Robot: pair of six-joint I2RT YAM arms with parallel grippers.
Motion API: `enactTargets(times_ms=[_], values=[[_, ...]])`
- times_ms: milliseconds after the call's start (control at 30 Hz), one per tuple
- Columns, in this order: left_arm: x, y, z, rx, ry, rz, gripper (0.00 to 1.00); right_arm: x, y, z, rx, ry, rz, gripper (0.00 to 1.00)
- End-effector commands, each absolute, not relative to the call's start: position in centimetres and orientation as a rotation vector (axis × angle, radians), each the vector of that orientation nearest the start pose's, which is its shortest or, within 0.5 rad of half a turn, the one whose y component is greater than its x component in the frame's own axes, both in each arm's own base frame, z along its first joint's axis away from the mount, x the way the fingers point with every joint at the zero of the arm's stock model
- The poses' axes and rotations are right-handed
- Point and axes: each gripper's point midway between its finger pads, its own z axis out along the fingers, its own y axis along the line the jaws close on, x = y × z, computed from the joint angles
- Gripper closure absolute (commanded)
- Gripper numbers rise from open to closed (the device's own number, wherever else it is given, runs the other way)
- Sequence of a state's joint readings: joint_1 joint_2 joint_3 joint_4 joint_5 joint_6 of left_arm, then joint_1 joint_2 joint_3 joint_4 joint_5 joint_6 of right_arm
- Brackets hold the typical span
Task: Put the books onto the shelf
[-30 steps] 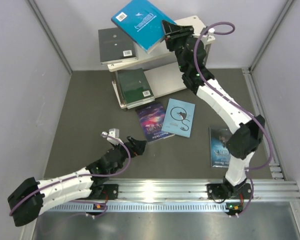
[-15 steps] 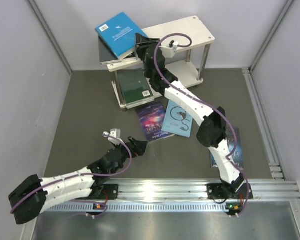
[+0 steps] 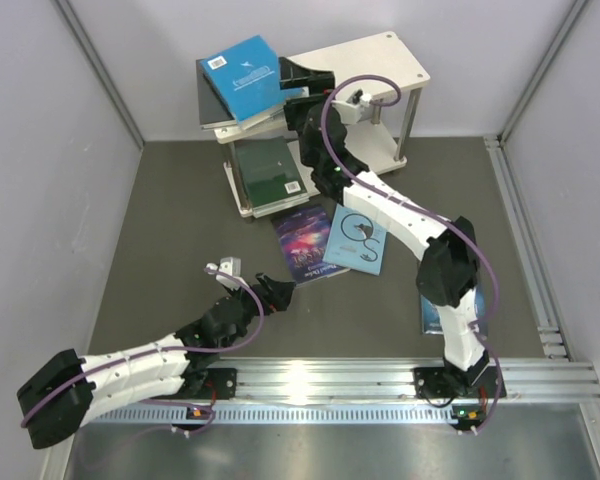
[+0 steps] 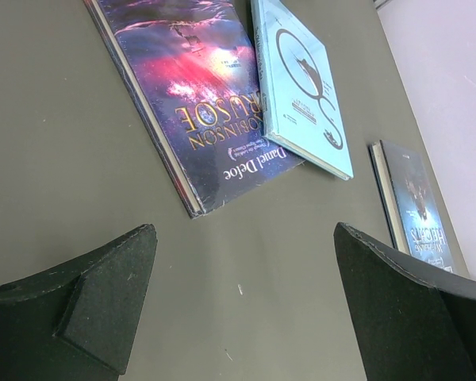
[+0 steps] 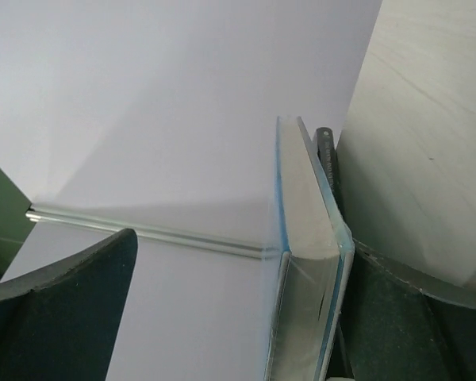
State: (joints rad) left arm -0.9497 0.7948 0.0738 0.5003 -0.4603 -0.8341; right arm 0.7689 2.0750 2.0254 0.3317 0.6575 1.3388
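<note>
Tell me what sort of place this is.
Probably a robotics lab test cell: the left arm and right arm are bolted to an aluminium rail, plain pale walls box in a dark mat, and a shelf holds books.

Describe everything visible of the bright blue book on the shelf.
The bright blue book is a thick hardcover with a white barcode label at one corner and white print. It lies skewed on a black book at the top left of the shelf, its edge between the open jaws of the right gripper.
</note>
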Motion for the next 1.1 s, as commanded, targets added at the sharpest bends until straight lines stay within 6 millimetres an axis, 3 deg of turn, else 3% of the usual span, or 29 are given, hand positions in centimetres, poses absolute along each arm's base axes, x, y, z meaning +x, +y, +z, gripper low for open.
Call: enactTargets(times_ms=[0, 267, 433, 500, 533, 600, 633, 900, 1067], values=[[21.5, -21.0, 11.6, -0.238, 1.793, -0.891, 0.01, 47.7, 34.8, 50.1, 0.963, 0.986, 1.416, 0.00], [21.6, -21.0, 11.5, -0.241, 1.801, -0.880, 0.01, 48.0, 35.0, 46.1, 0.902, 1.176, 1.374, 0.00], [21.6, -21.0, 11.4, -0.244, 1.804, -0.879, 0.01, 48.8, 34.5, 44.7, 0.851, 1.233, 1.393, 0.00], [21.6, -21.0, 11.5, -0.248, 1.802, -0.878, 0.01, 48.9, 33.7, 45.1, 0.842, 1.213, 1.414, 0.29], [21.6, -21.0, 11.4, -0.246, 1.804, -0.878, 0.01, 48.9, 33.6, 44.3, 0.847, 1.223, 1.409, 0.62], [21.7, -21.1, 11.5, -0.247, 1.804, -0.877, 0.01, 48.6, 33.3, 44.9, 0.838, 1.210, 1.414, 0.92], [21.7, -21.1, 11.5, -0.248, 1.803, -0.875, 0.01, 48.5, 33.5, 45.0, 0.828, 1.213, 1.418, 0.99], [21.8, -21.2, 11.4, -0.245, 1.810, -0.871, 0.01, 47.3, 36.4, 46.1, 0.784, 1.223, 1.506, 1.00], [21.8, -21.1, 11.4, -0.250, 1.808, -0.871, 0.01, 46.5, 36.9, 47.2, 0.849, 1.184, 1.456, 1.00]])
